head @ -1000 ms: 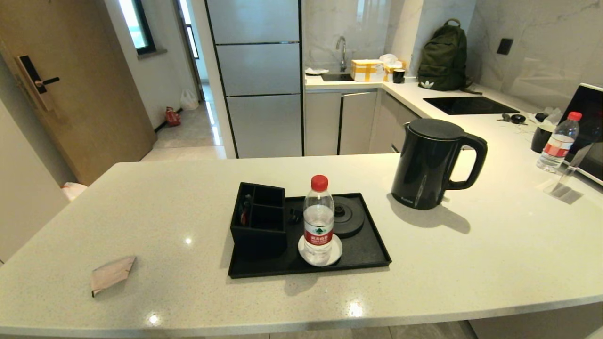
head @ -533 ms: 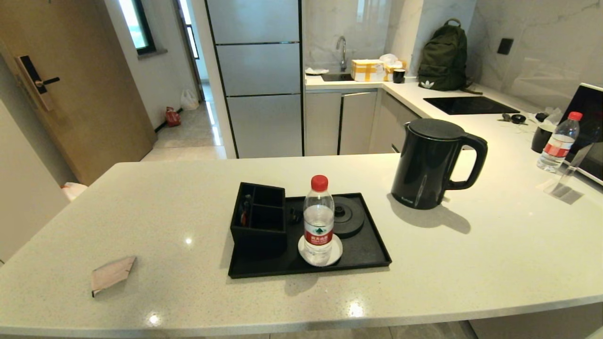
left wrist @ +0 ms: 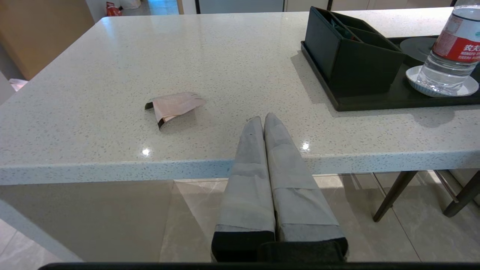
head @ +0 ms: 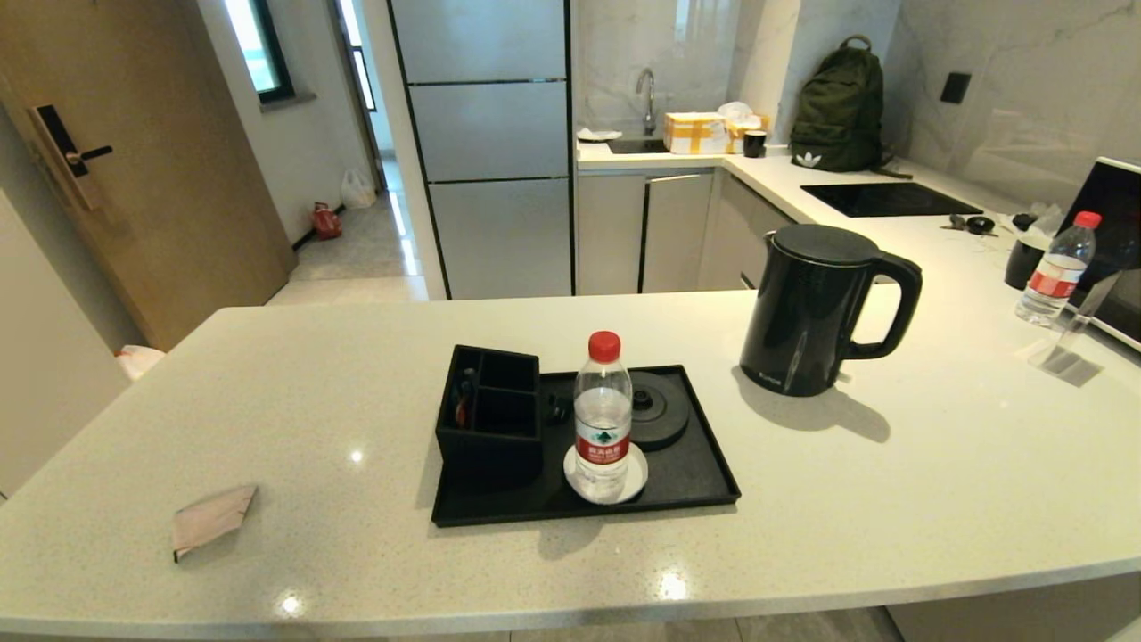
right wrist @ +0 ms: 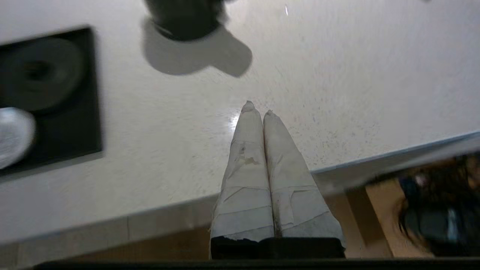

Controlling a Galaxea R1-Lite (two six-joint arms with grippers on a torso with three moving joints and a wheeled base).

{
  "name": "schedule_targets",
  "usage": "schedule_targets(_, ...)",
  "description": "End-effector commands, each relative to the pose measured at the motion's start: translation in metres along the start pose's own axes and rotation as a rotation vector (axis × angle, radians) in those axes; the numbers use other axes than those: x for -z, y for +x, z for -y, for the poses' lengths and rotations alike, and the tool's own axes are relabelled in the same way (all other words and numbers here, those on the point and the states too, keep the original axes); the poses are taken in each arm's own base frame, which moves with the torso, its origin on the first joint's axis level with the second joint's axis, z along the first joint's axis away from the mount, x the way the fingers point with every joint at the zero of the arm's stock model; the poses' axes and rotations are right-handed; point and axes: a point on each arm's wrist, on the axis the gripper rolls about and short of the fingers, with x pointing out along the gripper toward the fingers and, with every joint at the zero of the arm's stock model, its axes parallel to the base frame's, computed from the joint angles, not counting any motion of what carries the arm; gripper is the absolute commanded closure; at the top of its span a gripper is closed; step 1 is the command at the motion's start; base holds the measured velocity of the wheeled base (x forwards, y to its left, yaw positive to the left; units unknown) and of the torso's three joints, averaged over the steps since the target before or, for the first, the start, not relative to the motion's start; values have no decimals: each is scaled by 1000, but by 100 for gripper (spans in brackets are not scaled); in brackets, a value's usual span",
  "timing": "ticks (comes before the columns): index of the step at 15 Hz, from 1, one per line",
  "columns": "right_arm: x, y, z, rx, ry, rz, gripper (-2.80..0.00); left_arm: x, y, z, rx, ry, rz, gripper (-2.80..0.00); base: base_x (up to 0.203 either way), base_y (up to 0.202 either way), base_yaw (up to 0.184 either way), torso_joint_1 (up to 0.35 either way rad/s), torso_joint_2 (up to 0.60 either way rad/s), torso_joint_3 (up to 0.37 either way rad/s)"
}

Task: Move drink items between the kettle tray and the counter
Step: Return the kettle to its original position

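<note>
The black kettle [head: 816, 308] stands on the pale counter [head: 936, 481], right of the black kettle tray [head: 686, 481], its handle pointing right. The pinkish sachet [head: 212, 517] lies on the counter at the near left, well apart from the tray. In the left wrist view my left gripper [left wrist: 262, 118] is shut and empty at the counter's front edge, the sachet [left wrist: 174, 105] lying beyond it to one side. My right gripper [right wrist: 258, 108] is shut and empty above the counter's front edge; the kettle lies far ahead. Neither gripper shows in the head view.
On the tray stand a small black divided box [head: 490, 415], a water bottle [head: 603, 415] on a white saucer, and the round kettle base [head: 660, 408]. Another bottle [head: 1056, 267] and a microwave [head: 1119, 250] stand at the far right.
</note>
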Motion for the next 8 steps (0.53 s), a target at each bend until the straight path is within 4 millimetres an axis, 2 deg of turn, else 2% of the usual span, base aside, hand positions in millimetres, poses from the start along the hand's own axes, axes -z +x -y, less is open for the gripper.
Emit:
schedule_targets(1,15,123,-16,79,-19,-301,0,0,0,0,0,0,-2,0,0,0,0,0,0,0)
schedule_targets(2,21,153,-21,115,3,-329,0,0,0,0,0,0,-2,0,0,0,0,0,0,0)
schedule_targets(4,23,199,-38,193,86,-304,0,0,0,0,0,0,0,0,0,0,0,0,0,0)
schedule_targets(6,17,229,-59,288,160,-211,0,0,0,0,0,0,-2,0,0,0,0,0,0,0)
schedule_targets(8,10,239,-79,301,193,-122,0,0,0,0,0,0,-2,0,0,0,0,0,0,0)
